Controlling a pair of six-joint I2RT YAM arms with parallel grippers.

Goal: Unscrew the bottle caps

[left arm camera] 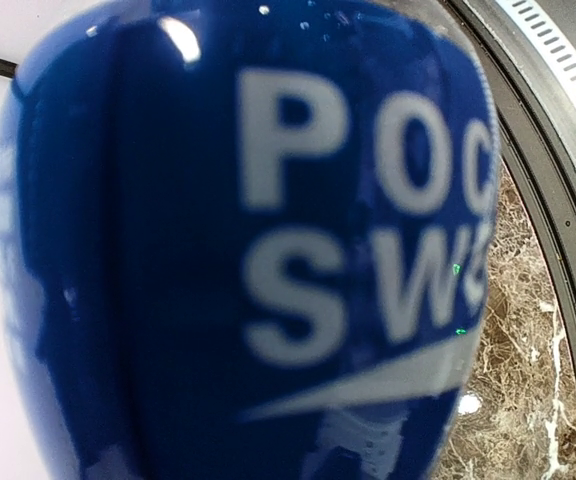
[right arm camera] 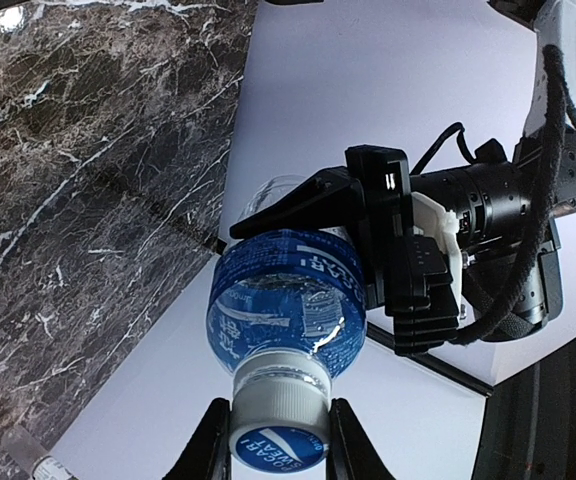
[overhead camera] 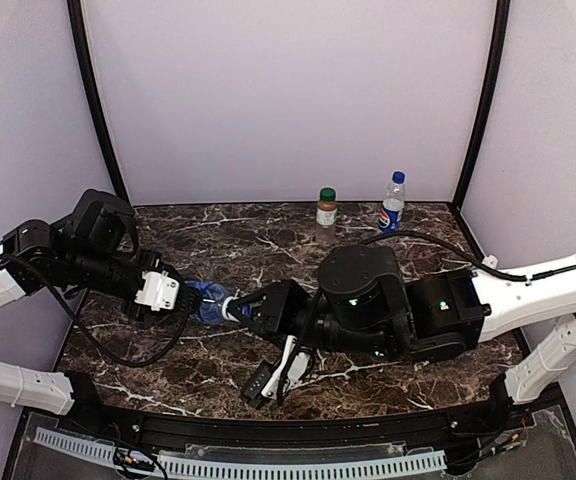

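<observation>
A clear bottle with a blue label (overhead camera: 206, 302) is held on its side above the table, and its label fills the left wrist view (left arm camera: 248, 250). My left gripper (overhead camera: 183, 297) is shut on its body, as the right wrist view (right arm camera: 368, 230) shows. Its cap (right arm camera: 280, 425) has white ribbed sides and a blue printed top. My right gripper (right arm camera: 273, 445) is shut on the cap, with one finger against each side. A short brown bottle (overhead camera: 326, 210) with a dark green cap (overhead camera: 327, 193) and a bottle with a red-white-blue logo (overhead camera: 392, 210) and a blue cap (overhead camera: 398, 177) stand upright at the back.
The dark marble table (overhead camera: 268, 240) is walled by pale panels at the back and sides, with a black rail along the near edge. The bulky right arm (overhead camera: 388, 305) covers the middle right of the table. A small pale object (right arm camera: 30, 460) lies at the edge of the right wrist view.
</observation>
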